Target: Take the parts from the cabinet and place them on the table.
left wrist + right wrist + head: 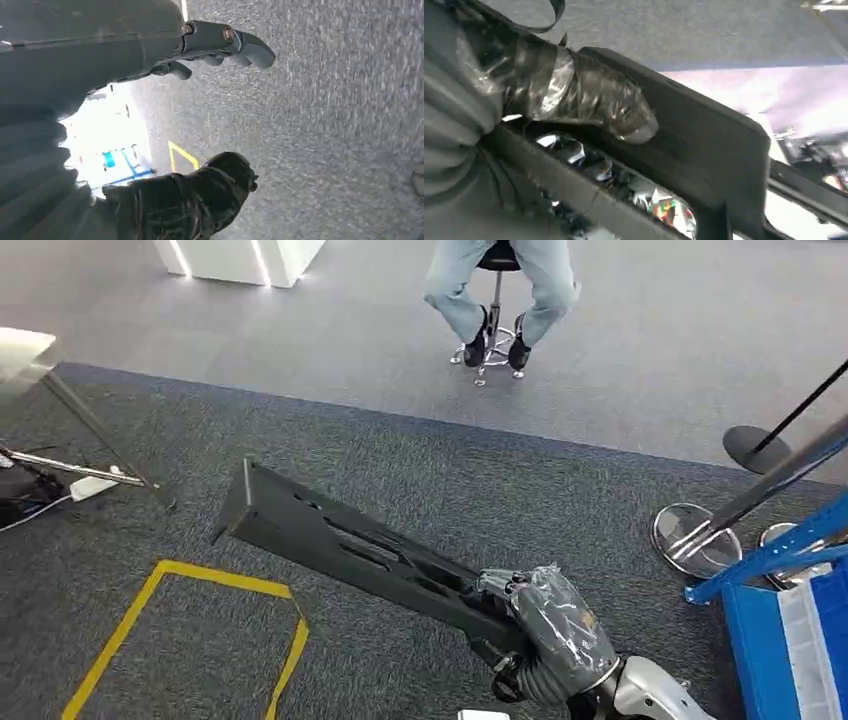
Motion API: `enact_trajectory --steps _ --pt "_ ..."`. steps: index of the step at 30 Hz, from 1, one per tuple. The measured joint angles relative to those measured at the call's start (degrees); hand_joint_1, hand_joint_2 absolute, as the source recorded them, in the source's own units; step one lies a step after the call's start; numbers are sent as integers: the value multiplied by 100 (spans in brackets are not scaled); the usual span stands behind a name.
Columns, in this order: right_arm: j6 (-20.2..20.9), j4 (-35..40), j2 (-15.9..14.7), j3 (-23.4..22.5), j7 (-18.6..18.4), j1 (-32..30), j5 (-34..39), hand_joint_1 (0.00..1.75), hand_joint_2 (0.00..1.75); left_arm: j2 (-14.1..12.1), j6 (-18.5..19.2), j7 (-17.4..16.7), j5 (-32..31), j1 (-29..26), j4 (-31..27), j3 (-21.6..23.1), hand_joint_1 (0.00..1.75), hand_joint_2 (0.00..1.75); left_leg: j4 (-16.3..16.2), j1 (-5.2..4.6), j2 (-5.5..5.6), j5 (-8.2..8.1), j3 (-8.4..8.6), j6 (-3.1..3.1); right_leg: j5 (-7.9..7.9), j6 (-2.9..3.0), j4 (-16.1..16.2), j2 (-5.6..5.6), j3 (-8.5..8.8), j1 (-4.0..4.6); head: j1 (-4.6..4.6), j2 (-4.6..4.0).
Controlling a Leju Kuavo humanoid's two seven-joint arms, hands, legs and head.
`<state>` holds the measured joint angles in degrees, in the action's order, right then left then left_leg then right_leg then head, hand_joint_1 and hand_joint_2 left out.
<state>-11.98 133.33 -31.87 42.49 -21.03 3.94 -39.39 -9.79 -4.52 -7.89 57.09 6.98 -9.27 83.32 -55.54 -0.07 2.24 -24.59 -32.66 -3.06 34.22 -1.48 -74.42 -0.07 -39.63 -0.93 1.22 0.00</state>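
Observation:
A long black plastic part (340, 545) with slots along it sticks out to the left over the grey carpet. My right hand (545, 625), wrapped in shiny film, grips its near end. In the right wrist view the thumb (589, 97) lies across the top of the part (704, 130) and the fingers (589, 165) curl under its edge. My left hand (200, 45) hangs over the carpet with its fingers apart and nothing in it.
A person (500, 285) sits on a stool at the far side. Yellow tape (170, 625) marks a square on the floor. A blue rack (790, 610) stands at the right, with stanchion bases (690, 535) beside it. Table legs and cables (75, 475) lie at left.

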Motion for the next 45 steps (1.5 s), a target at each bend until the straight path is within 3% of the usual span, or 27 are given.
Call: enact_trajectory --steps 1,3,4,5,6,9,11,13,15,16,18,19,20,21,24,25,26,27,30,32,34,35,36,39,40,42,45 --pt "0 0 0 0 0 0 0 175 175 2 0 0 0 0 0 0 0 175 -39 25 86 -19 -2 28 -187 -42 180 0 66 -37 2 -2" --pt "0 2 0 -4 0 -1 0 175 175 7 0 0 0 1 0 0 0 175 -181 109 267 -99 -27 134 -728 -160 1107 83 487 -149 4 -2" --pt "0 -2 0 -4 2 -2 0 175 175 0 0 0 0 -2 2 0 0 175 -288 124 331 -155 -95 203 -701 -248 1404 355 621 -220 15 -2" --pt "0 0 0 -4 2 -9 0 175 175 -33 0 0 0 14 7 0 0 175 -434 102 413 -194 -206 261 -620 -208 1455 567 607 -211 55 -2" --pt "0 4 -2 -9 0 -14 0 175 175 -28 0 0 0 13 4 0 0 175 -433 109 472 -171 -263 280 -623 -107 1366 456 585 -197 42 0" --pt "0 2 -2 -9 0 -9 0 175 175 -24 0 -2 0 -48 4 0 0 175 -417 153 604 -152 -326 342 -616 41 1361 246 601 -191 26 0" --pt "2 7 -2 -13 0 -11 -2 175 175 -9 0 0 15 -35 4 0 0 175 -771 100 -4 -302 -448 377 -606 111 1387 123 662 -149 -29 -2" --pt "6 7 -2 -13 2 -12 0 175 175 -9 0 0 26 3 4 0 0 175 -1667 104 -172 -677 -928 387 -590 142 1392 -51 681 -101 -28 -2" --pt "7 7 -2 -13 2 -10 0 175 175 -2 0 4 35 0 4 0 0 175 -2180 101 -188 -774 -1234 359 -572 168 1392 -203 682 -59 -31 -2" --pt "7 7 -2 -13 2 -8 0 175 175 0 2 4 35 -12 4 0 0 175 -2064 85 -189 -641 -1183 317 -558 179 1392 -274 697 -30 -31 -2" --pt "7 7 -2 -13 2 -7 0 175 175 -2 2 4 37 -23 4 2 0 175 -1234 13 -234 -165 -767 163 -522 197 1410 -409 757 18 -26 -2" --pt "7 9 -2 -15 2 -3 0 175 175 -9 2 4 37 -26 4 2 0 175 -710 -84 -409 43 -490 34 -510 196 1441 -472 802 30 -31 -2" --pt "7 7 0 -15 2 -8 0 175 175 -33 0 4 37 -20 4 2 0 175 -510 -156 -718 -80 -376 -52 -503 184 1486 -543 844 44 -17 -2" --pt "9 7 -2 -15 2 0 0 175 175 -31 0 9 39 9 4 2 0 175 -377 -203 -707 -77 -319 -63 -501 155 1513 -611 852 48 -31 -2" --pt "18 9 0 -17 2 14 0 175 175 -46 0 33 42 -16 4 0 0 175 -252 -209 -460 -75 -286 -89 -485 93 1656 -842 997 52 -48 0" --pt "18 7 -2 -26 0 36 0 175 175 -33 -2 35 44 -51 4 2 0 175 -59 -86 -396 12 -86 -76 -451 56 1645 -639 1037 38 -15 0" --pt "20 9 -2 -30 2 35 0 175 175 -17 0 37 50 -44 4 0 0 175 17 -99 -340 14 -15 -72 -382 50 1495 -292 987 24 -21 -2" --pt "22 11 -2 -39 4 52 0 175 175 -15 0 37 50 -32 4 2 0 175 24 -94 -293 25 -2 -86 -215 50 1142 -117 793 27 -29 0" --pt "57 7 -2 -44 0 20 0 175 175 -2 0 50 59 -7 4 0 0 175 -5 -85 -53 -13 1 -92 100 -1 5 -1 59 11 2 -2" --pt "63 7 -2 -44 2 29 0 175 175 4 2 55 59 -8 4 0 0 175 -83 -52 124 -83 19 -48 -305 -64 316 1 75 -32 2 0" --pt "77 7 -2 -46 2 29 0 175 175 17 2 55 59 -19 4 0 0 175 -250 10 290 -207 25 28 -872 -154 1253 123 446 -121 9 -2" --pt "79 0 0 -46 2 32 2 175 175 11 2 55 61 -27 6 0 0 175 -322 5 353 -271 -44 85 -696 -194 1309 396 510 -142 10 -2" --pt "83 24 2 -50 6 27 2 175 175 -11 2 55 65 -4 7 0 0 175 -489 -5 418 -347 -111 128 -649 -105 1405 534 536 -151 40 -2" --pt "116 22 4 -55 7 48 11 175 175 -4 2 55 74 -48 7 0 0 175 -460 29 601 -313 -182 177 -628 61 1350 315 534 -104 35 0" --pt "127 24 4 -59 15 61 15 175 175 -9 7 63 76 -59 7 0 0 175 -478 42 565 -344 -187 190 -617 108 1368 225 573 -130 26 0" --pt "168 24 4 -66 22 68 22 175 175 15 37 83 72 -42 4 2 0 175 -937 16 -24 -532 -390 251 -583 168 1395 111 668 -99 -44 0" --pt "212 24 4 -70 50 69 55 175 175 30 87 172 72 -14 2 2 0 175 -2139 27 -190 -899 -1116 273 -504 193 1404 -125 751 -51 -50 -2"
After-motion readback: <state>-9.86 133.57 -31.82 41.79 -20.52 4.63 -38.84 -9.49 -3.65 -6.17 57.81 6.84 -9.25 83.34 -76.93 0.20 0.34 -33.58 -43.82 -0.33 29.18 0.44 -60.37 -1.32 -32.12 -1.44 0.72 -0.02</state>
